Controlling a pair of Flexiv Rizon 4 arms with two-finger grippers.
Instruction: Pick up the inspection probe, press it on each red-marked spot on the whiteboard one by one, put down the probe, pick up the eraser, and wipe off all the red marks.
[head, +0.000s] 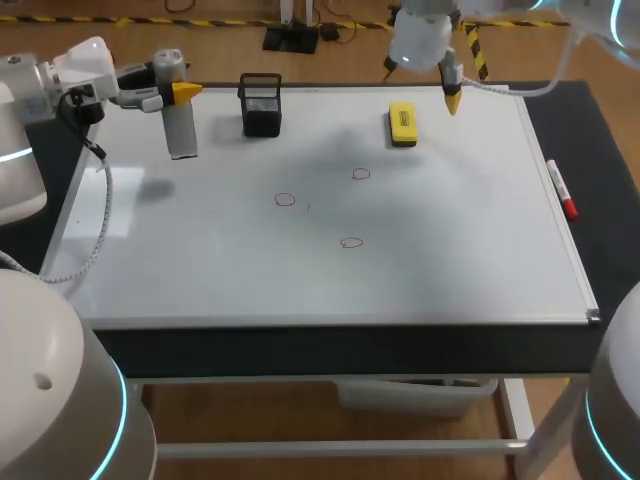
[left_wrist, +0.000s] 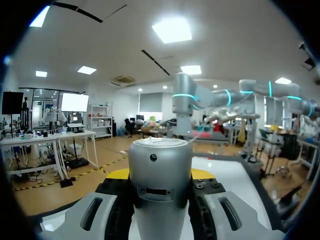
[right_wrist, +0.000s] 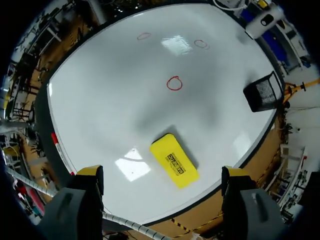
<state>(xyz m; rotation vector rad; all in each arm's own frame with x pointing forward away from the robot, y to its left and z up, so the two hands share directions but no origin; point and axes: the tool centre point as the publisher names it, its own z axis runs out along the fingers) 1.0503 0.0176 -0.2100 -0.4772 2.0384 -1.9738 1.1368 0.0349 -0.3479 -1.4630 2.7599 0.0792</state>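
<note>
My left gripper (head: 172, 95) is shut on the silver cylindrical probe (head: 180, 125), held upright over the whiteboard's (head: 450, 270) far left part. In the left wrist view the probe (left_wrist: 160, 155) fills the gap between the fingers of the left gripper (left_wrist: 160, 175). Three small red circles (head: 285, 200) (head: 361, 174) (head: 351, 242) lie mid-board. The yellow eraser (head: 402, 124) lies flat near the far edge. My right gripper (head: 452, 98) hangs open above the far edge, just right of the eraser. In its wrist view the right gripper (right_wrist: 162, 176) stands wide over the eraser (right_wrist: 174, 160), with the circles (right_wrist: 174, 83) beyond.
A black mesh holder (head: 260, 105) stands at the far edge between probe and eraser, also visible as the mesh holder (right_wrist: 262, 92) in the right wrist view. A red-capped marker (head: 560, 188) lies along the board's right edge.
</note>
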